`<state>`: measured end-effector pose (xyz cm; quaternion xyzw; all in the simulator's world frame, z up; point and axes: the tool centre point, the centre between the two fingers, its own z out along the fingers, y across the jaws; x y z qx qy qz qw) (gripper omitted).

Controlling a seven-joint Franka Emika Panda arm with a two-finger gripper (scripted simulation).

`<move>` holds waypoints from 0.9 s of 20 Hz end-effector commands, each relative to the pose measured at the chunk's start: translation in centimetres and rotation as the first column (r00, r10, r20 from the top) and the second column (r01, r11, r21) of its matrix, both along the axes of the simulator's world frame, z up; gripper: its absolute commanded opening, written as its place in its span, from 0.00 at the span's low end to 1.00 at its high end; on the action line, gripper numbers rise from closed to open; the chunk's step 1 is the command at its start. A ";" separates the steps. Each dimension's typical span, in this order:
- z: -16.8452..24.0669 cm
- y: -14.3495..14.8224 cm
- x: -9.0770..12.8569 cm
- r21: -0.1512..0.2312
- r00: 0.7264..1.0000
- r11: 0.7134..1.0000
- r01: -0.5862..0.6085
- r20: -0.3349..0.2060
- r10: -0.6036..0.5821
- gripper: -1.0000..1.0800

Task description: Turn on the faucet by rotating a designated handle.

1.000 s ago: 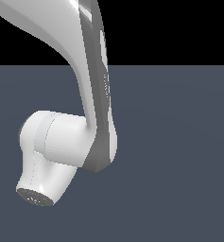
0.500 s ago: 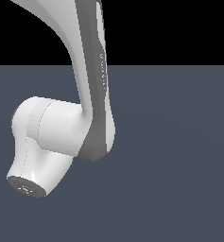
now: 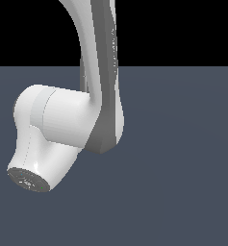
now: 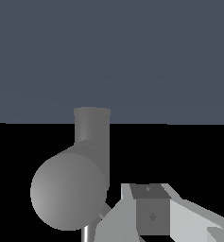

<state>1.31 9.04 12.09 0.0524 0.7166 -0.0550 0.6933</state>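
Observation:
In the wrist view the faucet (image 4: 69,191) fills the lower middle. It shows as a thick grey cylinder with a rounded end and a shorter upright tube (image 4: 91,125) rising from it. A thin grey rod (image 4: 87,232) shows under the cylinder at the picture's edge; I cannot tell whether it is the handle. My gripper (image 4: 151,215) sits right beside the faucet's body, its grey fingers (image 4: 150,208) close to it. I cannot tell whether they touch anything. The exterior view shows only the white-and-grey arm (image 3: 62,120) and a sliver of the faucet behind it; the gripper is hidden there.
The dark blue-grey floor (image 3: 183,158) spreads around the arm. The arm's bulky elbow link (image 3: 103,96) blocks the middle of the exterior view. No other objects show.
The arm's lower link has swung toward the exterior view's left and risen slightly over the last second. The upper link has straightened up toward the right.

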 end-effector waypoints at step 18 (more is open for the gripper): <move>3.0 -2.3 -0.8 0.006 0.999 0.999 -0.034 0.007 0.034 0.00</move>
